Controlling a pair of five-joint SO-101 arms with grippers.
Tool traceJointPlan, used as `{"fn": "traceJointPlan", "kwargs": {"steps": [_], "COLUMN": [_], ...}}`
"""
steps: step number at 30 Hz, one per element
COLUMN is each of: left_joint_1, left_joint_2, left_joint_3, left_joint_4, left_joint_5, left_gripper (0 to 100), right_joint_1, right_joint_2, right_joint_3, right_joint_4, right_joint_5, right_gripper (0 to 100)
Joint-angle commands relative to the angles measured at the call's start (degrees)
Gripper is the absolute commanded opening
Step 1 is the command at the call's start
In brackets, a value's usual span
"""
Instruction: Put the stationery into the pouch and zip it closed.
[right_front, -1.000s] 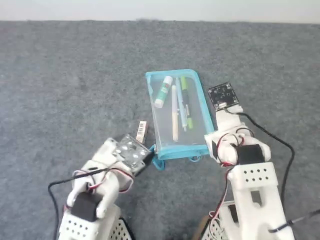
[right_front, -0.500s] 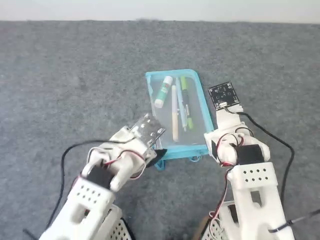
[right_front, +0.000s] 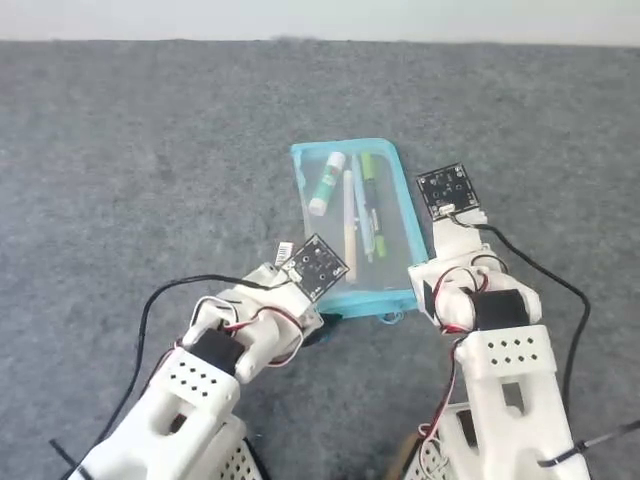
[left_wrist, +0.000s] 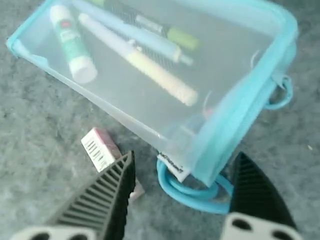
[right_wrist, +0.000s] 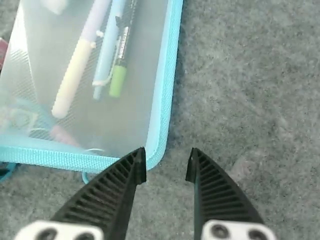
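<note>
Since a second ago the left arm has swung in from the near left. Its left claw (left_wrist: 185, 157) now hangs over the near-left corner of the translucent plastic pouch with turquoise zip edging (right_front: 392, 235). Its jaws are spread wide on either side of that corner and of the turquoise loop strap (left_wrist: 190, 190). The right arm has not shifted: the right claw (right_wrist: 166, 152) sits at the pouch's near-right corner, its jaws a little apart and holding nothing.

The pouch lies flat in the middle of the grey carpeted counter (right_front: 150, 150). Inside it are a white glue stick with a green label (right_front: 326, 185), a cream pen (right_front: 350, 235), a pale blue pen (right_front: 363, 215) and a green marker (right_front: 370, 195). A small white-and-pink eraser with a barcode sleeve (left_wrist: 100, 148) lies outside on the carpet, just left of the near-left corner and close to one finger of the left claw.

Carpet stretches wide to the left, far and right of the pouch, while both arms crowd its near edge.
</note>
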Motion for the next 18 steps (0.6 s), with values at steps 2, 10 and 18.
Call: {"fn": "traceJointPlan", "kwargs": {"steps": [2, 10, 18], "left_joint_1": [-1.85, -4.66, -10.99], "left_joint_2": [-1.93, -1.85, -1.85], "left_joint_3": [-0.13, -0.04, 1.10], "left_joint_4": [-4.57, -6.51, -8.09], "left_joint_5": [0.97, 2.99, 4.66], "left_gripper": [26, 26, 26], "right_joint_1": [0.40, 0.31, 0.31], "right_joint_2": [-1.01, -1.01, -1.01], "right_joint_3": [-0.44, -0.44, -0.44], "right_joint_4": [-0.66, 0.13, 0.75], "right_joint_5": [-0.26, -0.26, -0.26], "right_gripper": [14.1, 14.1, 14.1]}}
